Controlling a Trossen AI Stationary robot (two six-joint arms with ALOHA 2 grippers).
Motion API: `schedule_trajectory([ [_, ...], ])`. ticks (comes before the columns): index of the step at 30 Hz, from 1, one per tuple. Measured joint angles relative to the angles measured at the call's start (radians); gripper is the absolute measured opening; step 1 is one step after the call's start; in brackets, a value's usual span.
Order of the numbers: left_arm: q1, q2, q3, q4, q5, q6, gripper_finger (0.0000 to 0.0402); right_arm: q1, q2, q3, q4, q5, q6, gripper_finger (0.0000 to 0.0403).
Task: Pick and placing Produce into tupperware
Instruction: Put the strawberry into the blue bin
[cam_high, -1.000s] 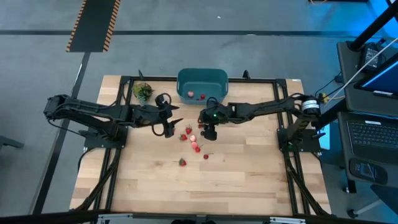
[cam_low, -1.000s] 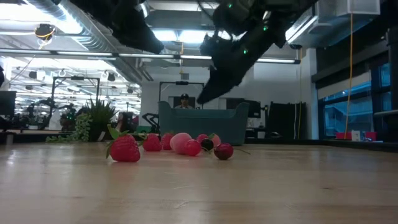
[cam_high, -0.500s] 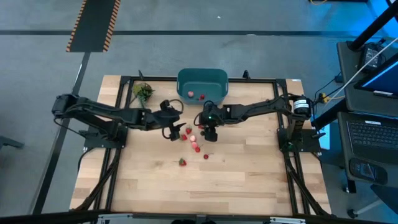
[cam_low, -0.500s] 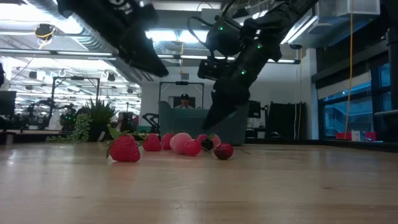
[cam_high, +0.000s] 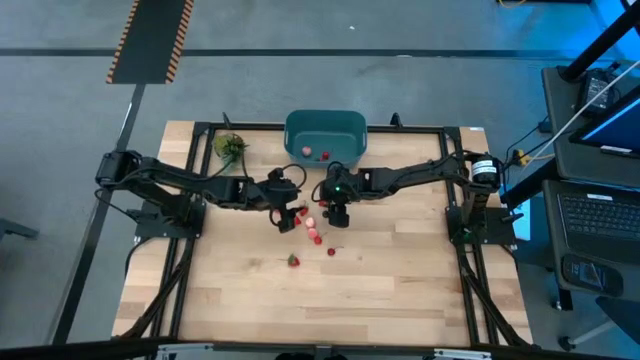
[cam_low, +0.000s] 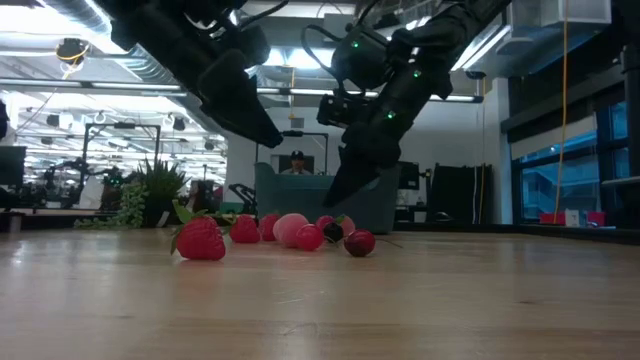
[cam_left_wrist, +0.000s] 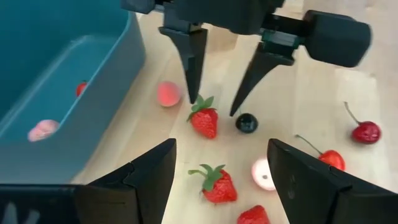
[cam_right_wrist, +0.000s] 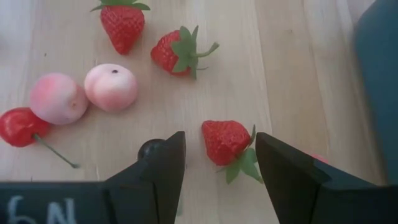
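Observation:
The teal tub (cam_high: 325, 135) stands at the table's far middle with two small pieces inside (cam_left_wrist: 42, 129). Several red and pink produce pieces (cam_high: 312, 228) lie on the wood just in front of it. My right gripper (cam_right_wrist: 221, 168) is open and low over them. Its fingers stand on either side of a strawberry (cam_right_wrist: 227, 142) without touching it, which also shows in the left wrist view (cam_left_wrist: 204, 121). A dark berry (cam_left_wrist: 246, 122) lies beside it. My left gripper (cam_left_wrist: 217, 180) is open over the left side of the pile, above another strawberry (cam_left_wrist: 216, 185).
A green leafy bunch (cam_high: 228, 147) lies at the far left by the frame. Two pale peach-like pieces (cam_right_wrist: 111, 86) and cherries (cam_left_wrist: 365, 132) lie among the produce. One strawberry (cam_high: 293, 261) lies apart nearer the front. A person (cam_low: 296, 160) sits beyond the table.
My left gripper has gone toward the table's right edge and down, to the pile of produce. My right gripper has come down over the strawberry near the tub and then kept still. The produce has not moved.

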Motion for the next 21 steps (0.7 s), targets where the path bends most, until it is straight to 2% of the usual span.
schedule_trajectory([
  [21,-0.001,0.042,-0.001,-0.007,0.023,-0.022,0.0245,0.0,0.0,0.0,0.0,0.0,0.004,0.0197],
])
